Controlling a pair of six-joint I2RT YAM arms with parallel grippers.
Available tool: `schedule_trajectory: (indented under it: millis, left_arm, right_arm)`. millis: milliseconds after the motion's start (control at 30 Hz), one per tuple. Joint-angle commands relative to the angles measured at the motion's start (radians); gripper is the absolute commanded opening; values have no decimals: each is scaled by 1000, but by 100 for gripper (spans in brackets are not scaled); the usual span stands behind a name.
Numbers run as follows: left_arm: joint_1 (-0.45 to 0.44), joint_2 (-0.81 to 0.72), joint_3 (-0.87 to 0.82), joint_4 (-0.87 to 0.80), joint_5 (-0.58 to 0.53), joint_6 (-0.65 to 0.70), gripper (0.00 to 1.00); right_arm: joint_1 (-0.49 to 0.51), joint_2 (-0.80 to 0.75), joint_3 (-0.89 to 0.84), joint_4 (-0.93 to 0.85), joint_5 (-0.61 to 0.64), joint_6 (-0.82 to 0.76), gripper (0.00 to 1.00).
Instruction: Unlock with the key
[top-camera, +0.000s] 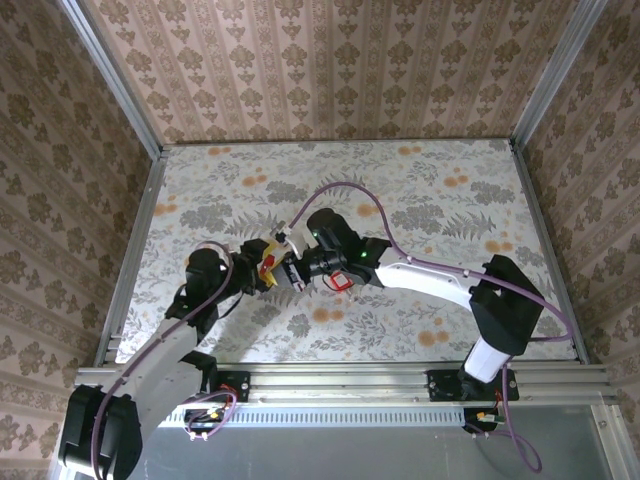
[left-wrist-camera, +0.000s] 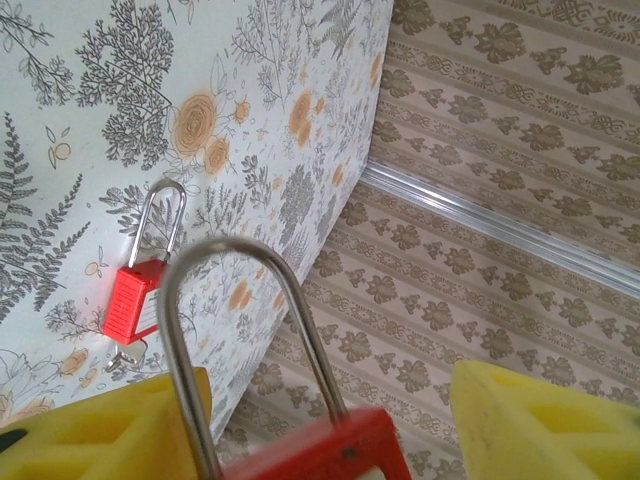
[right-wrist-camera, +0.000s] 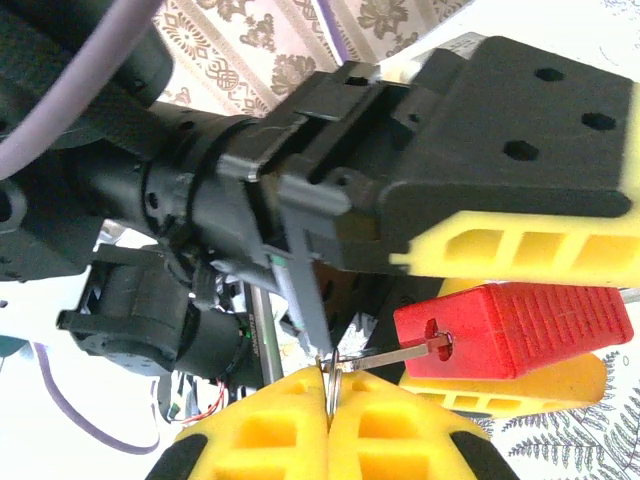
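The key (right-wrist-camera: 388, 355), tiny and probably light, stiff and slippery, sits with its tip in the padlock (right-wrist-camera: 520, 325), its head pinched between the closed right fingers (right-wrist-camera: 270, 425). Best gripped and twisted at the head. The left fingers (right-wrist-camera: 520, 240) flank the padlock; whether they clamp it I cannot tell.

The left gripper (left-wrist-camera: 330, 425) and right gripper (right-wrist-camera: 328, 390) have yellow fingers (right-wrist-camera: 520, 245) with hollow rectangular cells. Behind the jaws come black housings (right-wrist-camera: 520, 110), purple cables (right-wrist-camera: 60, 110) and white links (top-camera: 425, 278).
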Motion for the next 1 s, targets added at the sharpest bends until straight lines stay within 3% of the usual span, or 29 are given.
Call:
schedule_trajectory:
  millis: [0, 200, 667, 800, 967]
  left_arm:
    - [12, -11, 36, -25, 24, 56, 61]
    - [26, -15, 36, -39, 29, 79, 54]
    - [30, -35, 66, -49, 31, 117, 20]
    - [31, -42, 75, -69, 25, 133, 23]
    - [43, -60, 86, -138, 41, 167, 50]
  right_arm:
    - [6, -46, -22, 6, -36, -34, 0]
    - [6, -50, -46, 45, -80, -28, 0]
    - [7, -19, -30, 37, -102, -43, 0]
    - [5, -15, -32, 64, -87, -30, 0]
    - [-2, -6, -16, 30, -70, -38, 0]
